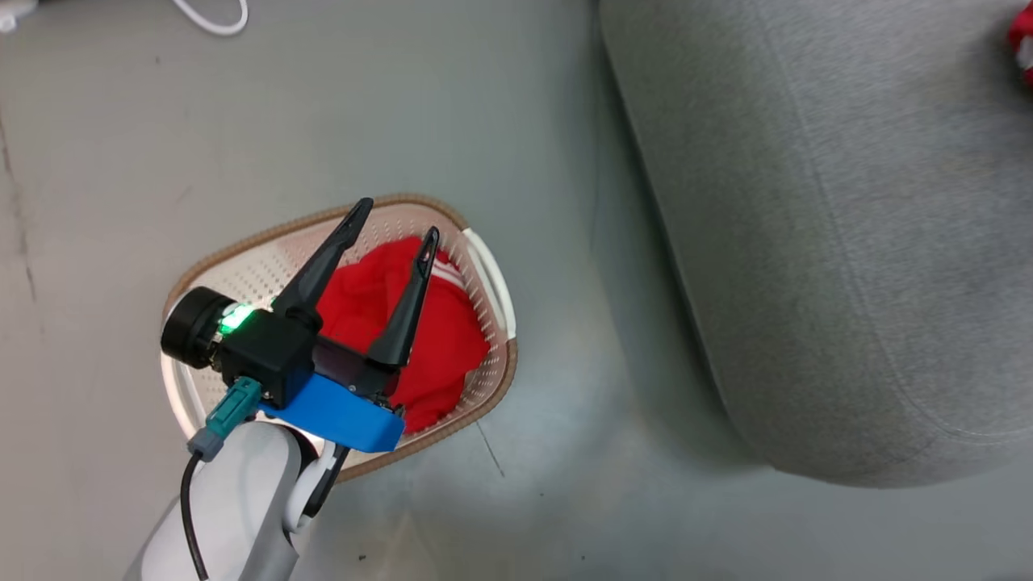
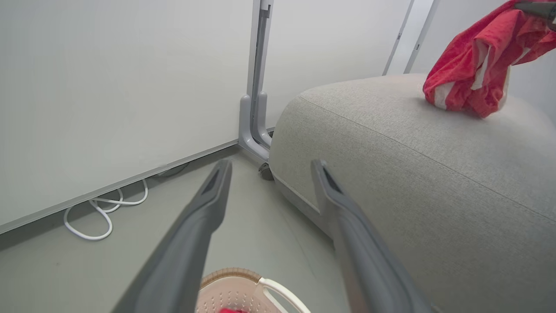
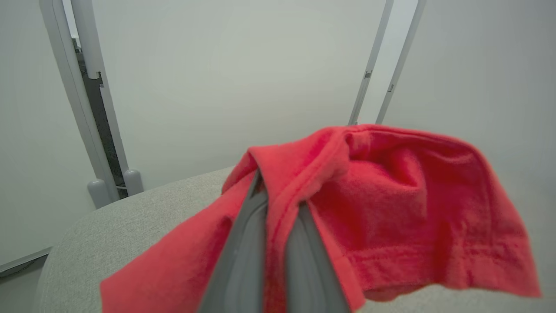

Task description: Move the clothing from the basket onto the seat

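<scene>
The cream basket (image 1: 484, 274) stands on the floor left of the grey seat (image 1: 847, 242). A red garment (image 1: 440, 343) with white stripes at its far edge lies inside it. My left gripper (image 1: 397, 220) hovers open above the basket with nothing between its fingers; the left wrist view has these fingers (image 2: 204, 213) spread over the basket rim (image 2: 230, 274). My right gripper (image 3: 278, 204) is shut on a second red garment (image 3: 391, 208), held just above the seat (image 3: 130, 226). That garment (image 2: 473, 65) shows white trim and hangs touching the cushion top.
A white cable (image 2: 104, 213) lies coiled on the floor by the wall. A grey upright post (image 2: 256, 108) stands at the wall just behind the seat's corner. A strip of grey floor (image 1: 565, 339) separates basket and seat.
</scene>
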